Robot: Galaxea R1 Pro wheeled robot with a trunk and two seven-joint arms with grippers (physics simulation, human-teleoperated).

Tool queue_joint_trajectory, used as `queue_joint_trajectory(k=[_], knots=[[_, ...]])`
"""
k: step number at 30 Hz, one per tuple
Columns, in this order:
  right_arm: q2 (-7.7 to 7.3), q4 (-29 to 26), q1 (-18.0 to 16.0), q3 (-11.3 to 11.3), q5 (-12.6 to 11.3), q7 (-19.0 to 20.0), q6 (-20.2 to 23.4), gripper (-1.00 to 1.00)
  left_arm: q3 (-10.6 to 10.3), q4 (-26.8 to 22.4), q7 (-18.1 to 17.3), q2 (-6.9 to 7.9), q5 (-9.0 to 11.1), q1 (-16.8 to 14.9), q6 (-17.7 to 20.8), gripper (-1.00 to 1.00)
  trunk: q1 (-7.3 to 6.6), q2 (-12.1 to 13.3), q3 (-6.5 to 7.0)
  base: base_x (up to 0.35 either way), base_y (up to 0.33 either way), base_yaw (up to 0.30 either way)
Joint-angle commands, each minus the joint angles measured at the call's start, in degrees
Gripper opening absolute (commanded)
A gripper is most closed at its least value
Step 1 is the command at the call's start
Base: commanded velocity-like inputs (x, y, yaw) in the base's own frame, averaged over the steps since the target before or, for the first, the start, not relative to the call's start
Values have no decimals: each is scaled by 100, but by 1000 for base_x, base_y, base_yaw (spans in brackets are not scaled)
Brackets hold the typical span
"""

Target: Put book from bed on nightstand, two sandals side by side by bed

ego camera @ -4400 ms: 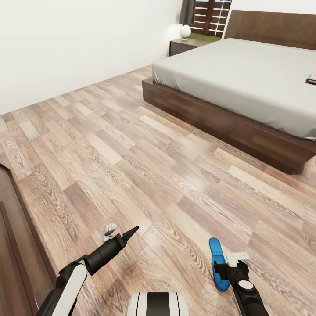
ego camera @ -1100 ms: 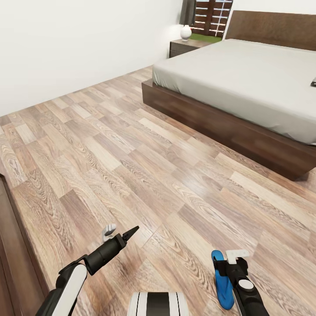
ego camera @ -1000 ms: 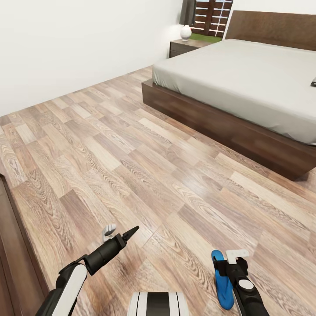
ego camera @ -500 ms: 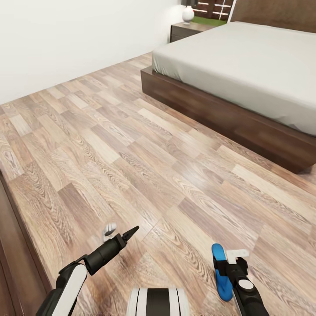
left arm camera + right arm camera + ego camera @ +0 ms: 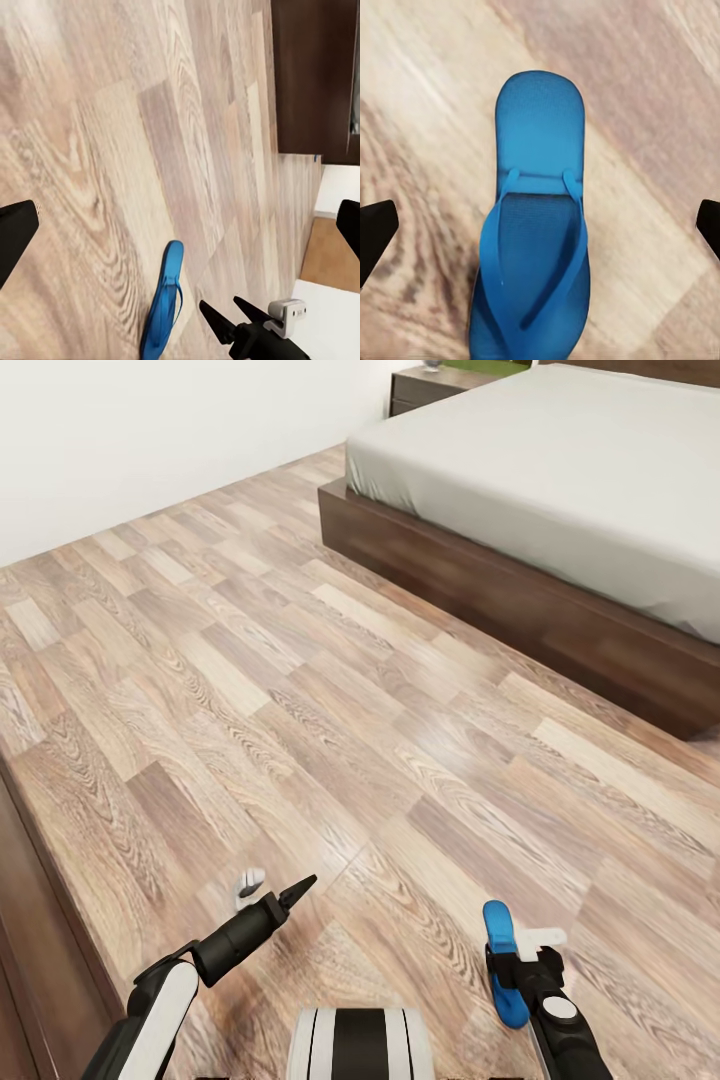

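One bright blue sandal [image 5: 494,922] lies flat on the wood floor, right under my right gripper [image 5: 506,963]. In the right wrist view the sandal [image 5: 538,225] lies lengthwise between the two wide-apart black fingertips [image 5: 375,232], untouched, so the right gripper is open. The left wrist view shows the same sandal [image 5: 165,296] beside the right gripper [image 5: 225,315]. My left gripper [image 5: 300,887] hovers over bare floor, open and holding nothing. The bed [image 5: 560,470] fills the upper right, with a nightstand [image 5: 425,382] at its far corner. The book and the other sandal are out of view.
A dark brown dresser edge [image 5: 25,930] runs along the lower left. White wall [image 5: 150,430] bounds the far left. Wide wood-plank floor [image 5: 300,690] stretches between me and the bed frame [image 5: 520,610].
The head view has tilted down, so the bed and nightstand sit higher in the picture and the book has left the frame. Both arms keep their pose, with the sandal still under the right gripper.
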Motion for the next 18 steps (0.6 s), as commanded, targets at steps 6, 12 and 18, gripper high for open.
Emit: queue_joint_trajectory(k=[6, 12, 18], knots=[[6, -9, -2, -11, 54, 16, 29, 100, 7, -1, -3, 0, 40, -2, 45, 100, 14, -10, -137, 0, 0, 0], [6, -8, -2, -11, 54, 16, 30, 100, 7, -1, -3, 0, 40, -2, 45, 100, 30, -18, -270, 0, 0, 0], [6, -8, -2, -11, 54, 16, 28, 100, 7, -1, -3, 0, 40, -2, 45, 100, 45, -26, -403, 0, 0, 0]])
